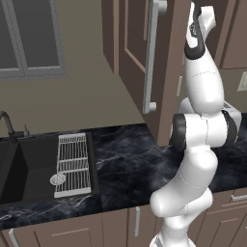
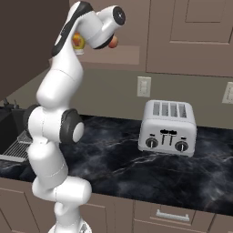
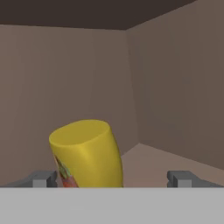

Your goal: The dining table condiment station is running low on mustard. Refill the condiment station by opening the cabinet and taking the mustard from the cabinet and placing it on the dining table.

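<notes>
Reaching into the cabinet (image 3: 175, 87), with the door (image 1: 140, 53) swung wide and its long silver bar handle (image 1: 150, 58) well clear of the arm. Inside stands the mustard (image 3: 87, 153), on the cabinet shelf, just in front of the gripper (image 3: 113, 178) and a little toward one fingertip (image 3: 41, 178). Jaws spread wide, pinching nothing; bottle not yet between them, seems closer to one tip than the other.

Probably light, a plastic squeeze bottle: walls soft, giving under pressure, smooth and likely a bit slippery. Best taken around the round middle of the body, near the orange-red label (image 3: 64, 171), not at the narrow end. Firm but gentle squeeze advised, or the body may dent or slide out. Tilted look of the bottle may come from the camera; cannot tell if truly leaning.

Beside the mustard in the cabinet, seen from the right base camera, a small round orange-red thing (image 2: 113, 42), too hidden to name. Below the cabinet, on the black marble surface (image 2: 118, 159), a toaster (image 2: 167, 127).
</notes>
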You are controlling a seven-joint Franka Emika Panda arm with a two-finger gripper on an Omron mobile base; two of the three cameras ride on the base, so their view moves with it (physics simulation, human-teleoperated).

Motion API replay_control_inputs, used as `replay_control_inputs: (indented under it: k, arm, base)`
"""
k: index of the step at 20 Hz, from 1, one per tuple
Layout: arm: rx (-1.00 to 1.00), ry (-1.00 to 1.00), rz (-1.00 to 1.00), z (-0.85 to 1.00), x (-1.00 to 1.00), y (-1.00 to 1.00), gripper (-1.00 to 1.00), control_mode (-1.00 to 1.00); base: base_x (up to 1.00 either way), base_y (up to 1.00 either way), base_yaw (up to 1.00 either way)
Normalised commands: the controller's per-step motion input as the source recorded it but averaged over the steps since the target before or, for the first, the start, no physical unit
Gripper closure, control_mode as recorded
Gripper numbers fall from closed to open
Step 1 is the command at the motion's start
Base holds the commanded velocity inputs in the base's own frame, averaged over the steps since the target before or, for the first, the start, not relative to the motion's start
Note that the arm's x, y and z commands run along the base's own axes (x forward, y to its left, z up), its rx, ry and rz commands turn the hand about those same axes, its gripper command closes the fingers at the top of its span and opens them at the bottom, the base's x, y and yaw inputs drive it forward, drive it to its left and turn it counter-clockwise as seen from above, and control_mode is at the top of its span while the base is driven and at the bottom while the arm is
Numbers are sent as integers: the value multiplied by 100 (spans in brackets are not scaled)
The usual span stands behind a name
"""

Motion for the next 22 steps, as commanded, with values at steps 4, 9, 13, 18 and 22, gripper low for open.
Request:
replay_control_inputs:
  k: [4,9,13,18,22]
  arm:
    - [0,-4,0,-6,-9,0,-100,-100]
    - [0,0,0,-8,0,5,-100,-100]
    - [-1,0,1,-4,0,12,-100,-100]
    - [0,0,1,0,0,4,-100,-100]
    - [0,0,1,0,5,0,-100,-100]
  base:
    - [0,0,0]
    - [0,0,0]
    - [0,0,0]
    - [0,0,0]
    - [0,0,0]
